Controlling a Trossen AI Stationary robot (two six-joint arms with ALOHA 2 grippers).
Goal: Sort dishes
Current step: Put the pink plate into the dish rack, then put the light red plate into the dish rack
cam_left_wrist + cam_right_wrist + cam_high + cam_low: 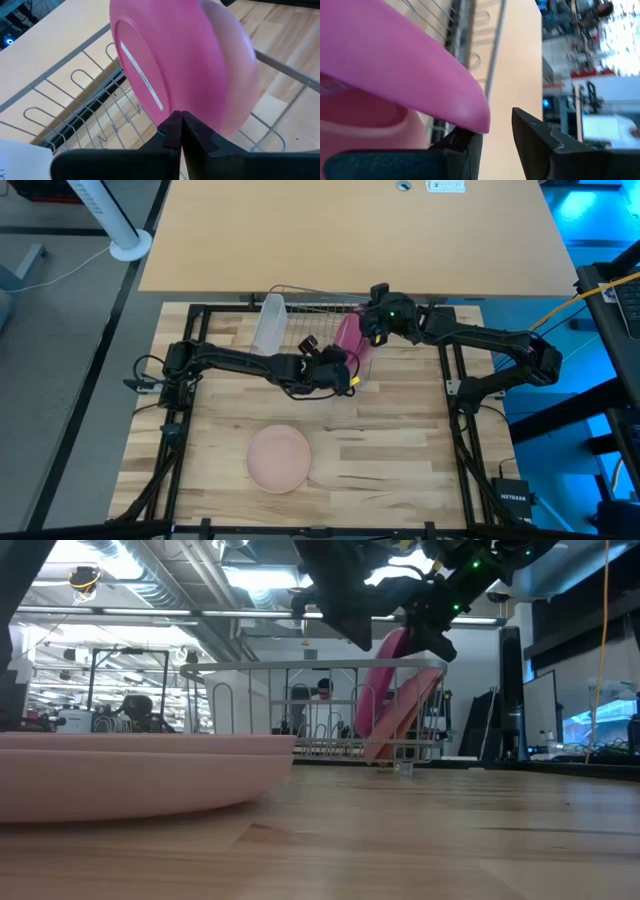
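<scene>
Right gripper (495, 135) parted, beside rim of round magenta matte plastic plate (185, 65); left gripper (181, 131) shut, empty. Plate looks light, stiff, slick: hold at rim.

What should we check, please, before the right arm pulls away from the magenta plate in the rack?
1. Right gripper open beside the magenta plate rim: ok, a gap shows between its fingers.
2. Magenta plate standing in the wire rack: ok, it leans tilted inside, against another plate.
3. Plate steady on its own once released: cannot tell.
4. Left gripper shut and empty: ok, its closed fingers sit right beside the magenta plate.
5. Left gripper clear of the plate: cannot tell, contact is not visible.
6. Pale pink plate waiting on the table, out of both arms' way: ok.
</scene>
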